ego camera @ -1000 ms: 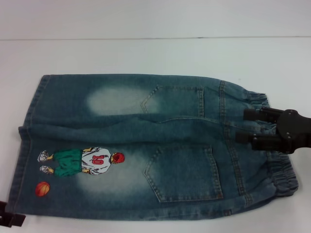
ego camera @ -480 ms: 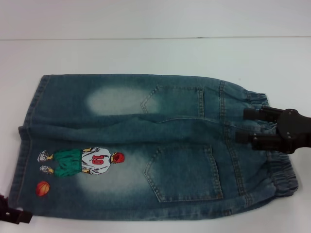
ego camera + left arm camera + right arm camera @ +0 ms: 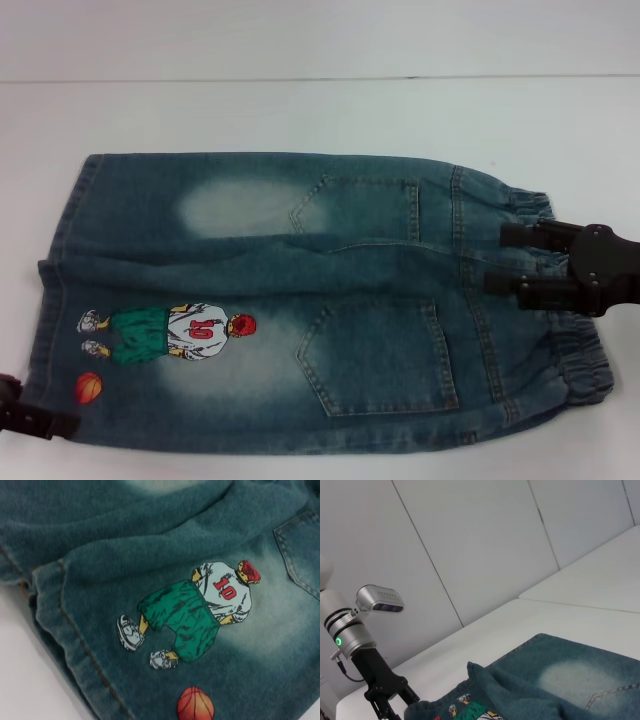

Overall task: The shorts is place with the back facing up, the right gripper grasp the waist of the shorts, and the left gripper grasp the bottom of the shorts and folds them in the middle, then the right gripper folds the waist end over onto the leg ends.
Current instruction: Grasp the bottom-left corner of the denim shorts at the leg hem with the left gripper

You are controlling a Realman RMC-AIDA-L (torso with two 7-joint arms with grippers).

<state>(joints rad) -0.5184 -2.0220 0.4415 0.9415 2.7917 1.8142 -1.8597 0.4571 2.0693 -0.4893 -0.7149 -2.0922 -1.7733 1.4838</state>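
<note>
The denim shorts (image 3: 300,290) lie flat on the white table (image 3: 300,110), back pockets up. Their elastic waist (image 3: 575,355) is at the right and the leg ends (image 3: 45,330) at the left. A basketball-player print (image 3: 200,610) marks the near leg. My right gripper (image 3: 505,260) hovers over the middle of the waistband, open, one finger on each side of the centre seam. At the near corner of the near leg's hem is my left gripper (image 3: 45,422). In the right wrist view the left gripper (image 3: 397,705) has its fingers apart beside the hem.
Bare white table surrounds the shorts at the back and left. The table's back edge (image 3: 320,78) meets another white tabletop. A crease (image 3: 250,245) runs between the two legs.
My left gripper has moved up and to the right from the frame's lower left corner, reaching the near leg's hem corner. The right gripper and the shorts have stayed still.
</note>
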